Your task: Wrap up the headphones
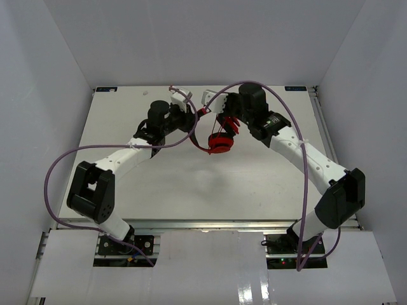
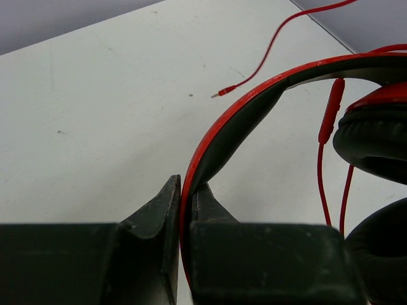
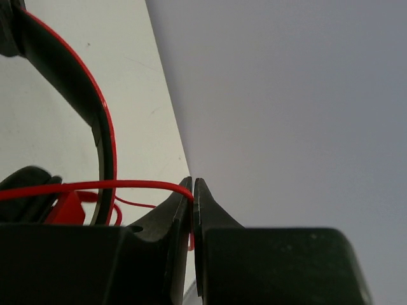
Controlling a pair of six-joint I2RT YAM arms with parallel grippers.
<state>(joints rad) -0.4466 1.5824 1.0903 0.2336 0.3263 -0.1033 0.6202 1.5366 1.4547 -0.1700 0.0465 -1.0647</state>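
Note:
The red headphones (image 1: 220,143) hang just above the middle of the table, held up between my two arms. In the left wrist view my left gripper (image 2: 186,184) is shut on the red and black headband (image 2: 254,101). A black ear pad (image 2: 375,136) shows at the right of that view. The thin red cord (image 2: 280,38) hangs above the table and ends in its plug (image 2: 219,94). My right gripper (image 3: 192,184) is shut on the cord (image 3: 114,185), which runs off to the left past the headband (image 3: 76,82). From above, the left gripper (image 1: 194,122) and right gripper (image 1: 218,116) stand close together.
White walls (image 1: 57,57) enclose the table (image 1: 191,184) on the left, back and right. In the right wrist view a wall stands close behind the fingers. Thick purple cables (image 1: 57,165) loop from both arms. A metal rail (image 1: 210,223) runs along the near edge.

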